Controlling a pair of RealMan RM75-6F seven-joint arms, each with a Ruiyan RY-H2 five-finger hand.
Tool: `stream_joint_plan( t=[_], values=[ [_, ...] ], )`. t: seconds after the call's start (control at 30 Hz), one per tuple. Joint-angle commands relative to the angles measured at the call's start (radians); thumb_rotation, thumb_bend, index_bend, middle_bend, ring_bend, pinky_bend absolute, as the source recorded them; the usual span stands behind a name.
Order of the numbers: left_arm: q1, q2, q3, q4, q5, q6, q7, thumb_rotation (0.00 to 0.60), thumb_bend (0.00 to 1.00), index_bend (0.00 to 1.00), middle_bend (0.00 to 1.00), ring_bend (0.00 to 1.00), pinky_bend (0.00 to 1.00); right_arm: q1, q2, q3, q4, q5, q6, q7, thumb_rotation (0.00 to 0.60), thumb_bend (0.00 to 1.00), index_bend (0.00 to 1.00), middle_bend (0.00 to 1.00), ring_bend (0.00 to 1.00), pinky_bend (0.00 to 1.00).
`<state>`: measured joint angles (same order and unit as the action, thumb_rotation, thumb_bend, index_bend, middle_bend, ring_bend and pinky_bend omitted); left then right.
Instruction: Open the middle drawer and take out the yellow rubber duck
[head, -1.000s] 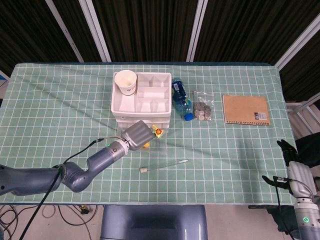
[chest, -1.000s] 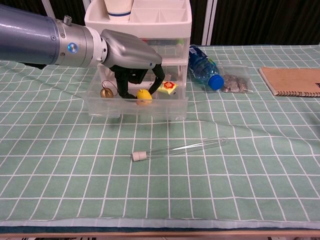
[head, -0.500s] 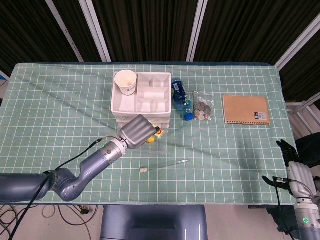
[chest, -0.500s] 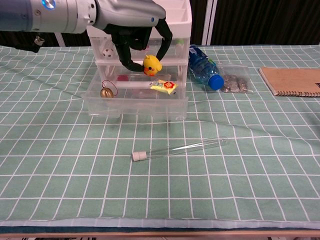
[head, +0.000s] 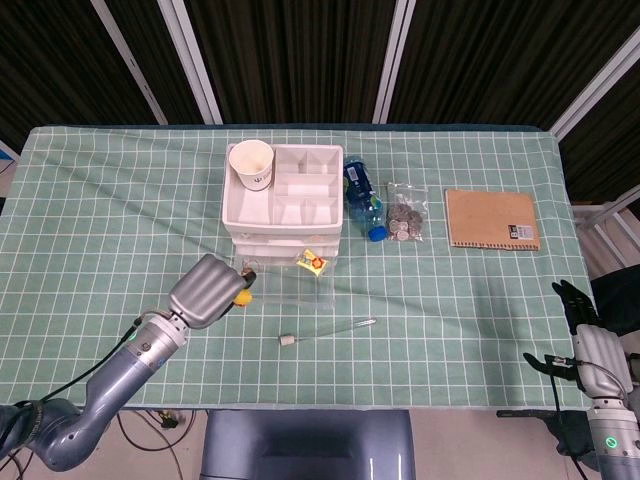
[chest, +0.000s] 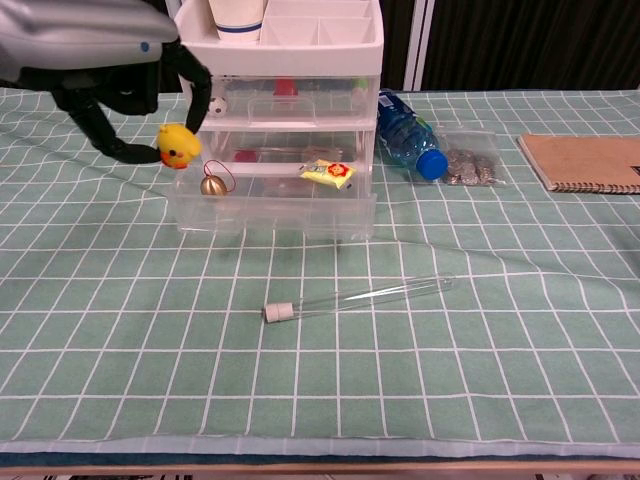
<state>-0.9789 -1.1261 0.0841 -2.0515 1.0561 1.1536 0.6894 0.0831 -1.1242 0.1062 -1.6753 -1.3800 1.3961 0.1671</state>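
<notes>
My left hand (head: 206, 290) (chest: 110, 70) pinches the yellow rubber duck (chest: 177, 146) (head: 241, 295) in its fingertips, lifted clear of the drawer and off to its left. The clear middle drawer (chest: 272, 205) (head: 290, 283) of the white drawer unit (head: 283, 196) stands pulled out. Inside it lie a small brass bell (chest: 212, 184) and a yellow packet (chest: 327, 173). My right hand (head: 590, 335) hangs beyond the table's right front corner with nothing in it, fingers apart.
A glass test tube (chest: 355, 296) lies in front of the drawer. A paper cup (head: 251, 163) stands on the unit's top tray. A blue bottle (chest: 408, 133), a bag of coins (chest: 466, 165) and a brown notebook (chest: 588, 161) lie to the right.
My left hand has lifted the duck out of the drawer and carried it left, away from the drawer unit. The right hand has stayed still.
</notes>
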Motion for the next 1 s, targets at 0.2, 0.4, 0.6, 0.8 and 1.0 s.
stream_joint_plan(
  t=[0.2, 0.4, 0.6, 0.8, 1.0],
  values=[
    [0.158, -0.041, 0.075, 0.136, 0.049, 0.051, -0.07, 0.6, 0.37, 0.55, 1.0, 1.0, 1.0, -0.001, 0.0, -0.002, -0.003, -0.003, 0.002, -0.007, 0.6, 0.03, 0.0, 0.0, 0.0, 0.22],
    [0.22, -0.122, 0.085, 0.231, 0.052, 0.041, -0.063, 0.6, 0.37, 0.55, 1.0, 1.0, 1.0, -0.003, 0.0, -0.005, -0.012, -0.007, 0.006, -0.01, 0.6, 0.03, 0.0, 0.0, 0.0, 0.22],
    [0.246, -0.187, 0.07, 0.285, 0.055, 0.03, -0.038, 0.6, 0.37, 0.55, 1.0, 1.0, 1.0, -0.006, 0.0, -0.006, -0.016, -0.007, 0.01, -0.011, 0.6, 0.03, 0.0, 0.0, 0.0, 0.22],
    [0.25, -0.226, 0.049, 0.309, 0.033, 0.006, 0.002, 0.6, 0.36, 0.55, 1.0, 1.0, 1.0, -0.006, 0.002, -0.005, -0.016, -0.005, 0.008, -0.007, 0.6, 0.03, 0.0, 0.0, 0.0, 0.22],
    [0.247, -0.287, 0.024, 0.343, -0.022, -0.029, 0.07, 0.6, 0.34, 0.55, 1.0, 1.0, 1.0, -0.005, 0.003, -0.005, -0.014, -0.006, 0.006, -0.003, 0.6, 0.03, 0.0, 0.0, 0.0, 0.22]
  ],
)
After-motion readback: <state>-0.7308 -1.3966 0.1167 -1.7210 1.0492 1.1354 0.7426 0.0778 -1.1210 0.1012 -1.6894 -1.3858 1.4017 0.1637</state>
